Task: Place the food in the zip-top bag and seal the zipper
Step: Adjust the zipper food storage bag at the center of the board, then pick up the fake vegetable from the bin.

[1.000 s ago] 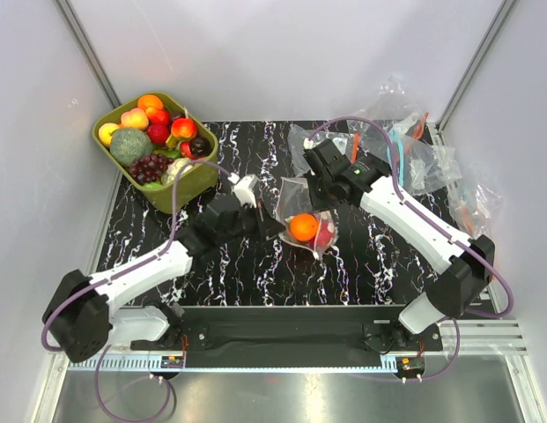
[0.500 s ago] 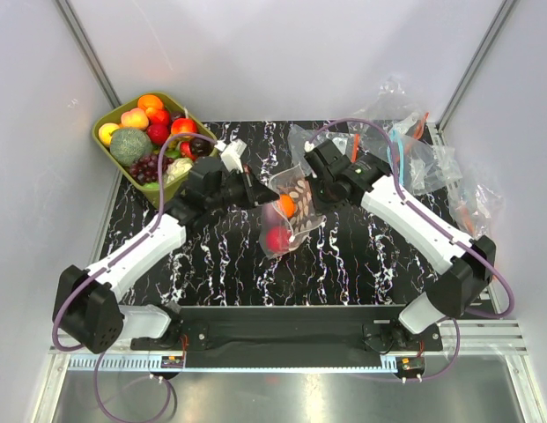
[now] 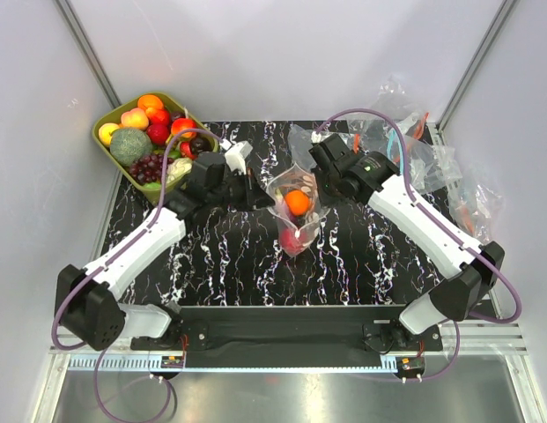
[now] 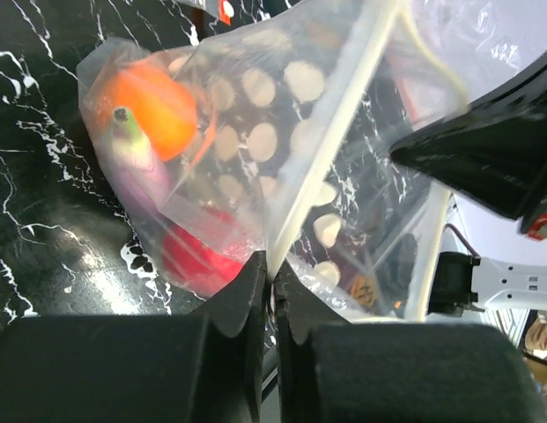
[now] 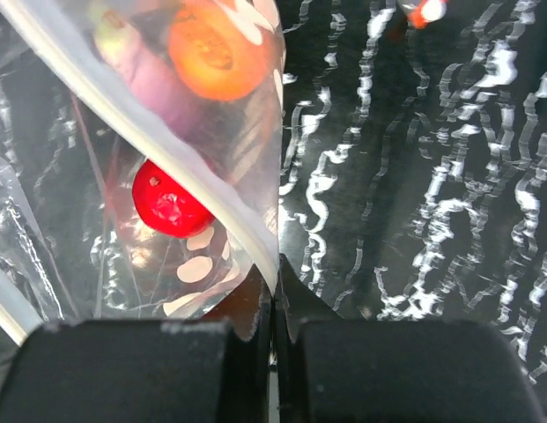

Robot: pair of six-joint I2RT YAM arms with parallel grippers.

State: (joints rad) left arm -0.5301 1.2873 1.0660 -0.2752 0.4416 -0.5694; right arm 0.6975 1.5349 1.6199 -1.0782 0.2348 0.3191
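The white-dotted clear zip-top bag [image 3: 296, 211] hangs between my two grippers above the black marbled table [image 3: 220, 256]. It holds an orange fruit [image 3: 298, 202], a red fruit [image 3: 293, 240] and a purple piece [image 4: 136, 163]. My left gripper [image 3: 262, 196] is shut on the bag's left end at the zipper strip [image 4: 330, 145]. My right gripper [image 3: 319, 187] is shut on the right end of the strip [image 5: 181, 167]. The orange fruit [image 5: 216, 44] and the red fruit [image 5: 167, 201] show through the plastic in the right wrist view.
An olive-green tub [image 3: 192, 181] with more toy fruit and vegetables stands at the back left. A heap of clear undotted bags [image 3: 414, 150] with blue and orange strips lies at the back right, behind my right arm.
Both grippers have lifted the bag and drawn it toward the table's centre. It now hangs upright with the fruits sunk to its bottom. My left arm has reached farther back.
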